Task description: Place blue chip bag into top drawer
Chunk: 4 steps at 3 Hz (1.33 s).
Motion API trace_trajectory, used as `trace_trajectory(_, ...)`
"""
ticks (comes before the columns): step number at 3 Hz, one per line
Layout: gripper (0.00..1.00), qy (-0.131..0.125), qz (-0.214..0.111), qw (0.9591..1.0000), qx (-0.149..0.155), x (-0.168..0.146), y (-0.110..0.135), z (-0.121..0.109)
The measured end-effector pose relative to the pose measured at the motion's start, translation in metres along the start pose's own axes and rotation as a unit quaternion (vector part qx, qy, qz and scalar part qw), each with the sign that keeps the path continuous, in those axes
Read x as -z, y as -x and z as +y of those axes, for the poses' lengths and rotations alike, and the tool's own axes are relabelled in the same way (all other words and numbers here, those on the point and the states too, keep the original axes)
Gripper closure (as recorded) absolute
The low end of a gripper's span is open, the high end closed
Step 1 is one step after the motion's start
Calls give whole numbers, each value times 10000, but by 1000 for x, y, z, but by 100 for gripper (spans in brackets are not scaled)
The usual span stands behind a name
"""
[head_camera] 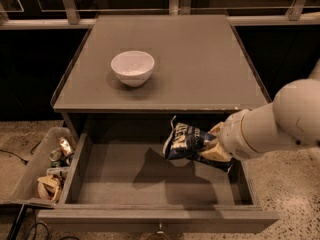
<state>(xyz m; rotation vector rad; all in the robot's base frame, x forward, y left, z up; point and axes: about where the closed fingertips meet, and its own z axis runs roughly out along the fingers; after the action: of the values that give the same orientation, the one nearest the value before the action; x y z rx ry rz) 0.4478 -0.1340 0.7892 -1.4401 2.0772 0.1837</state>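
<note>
The blue chip bag (186,142) is a crumpled dark blue foil bag with white lettering. My gripper (214,147) is shut on its right end and holds it above the right half of the open top drawer (115,176). The bag hangs inside the drawer opening, a little above the flat grey bottom, and casts a shadow on it. The white arm reaches in from the right. The drawer's small metal pull (160,230) shows at the bottom edge.
A white bowl (132,67) stands on the grey cabinet top (200,59), left of centre. A clear plastic bin (42,169) of clutter sits on the floor left of the drawer. Cables lie at the bottom left. A silver rail runs behind the cabinet.
</note>
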Motion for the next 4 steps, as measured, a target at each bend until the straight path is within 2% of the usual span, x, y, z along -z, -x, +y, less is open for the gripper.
trace_trajectory(1, 100, -43, 51, 9999, -120, -42, -14, -2)
trace_trajectory(2, 100, -235, 108, 9994, -242, -82, -24, -1)
trace_trajectory(3, 100, -480, 23, 9983, -323, -115, -30, 0)
trace_trajectory(4, 100, -550, -214, 9975, -398, -139, -28, 3)
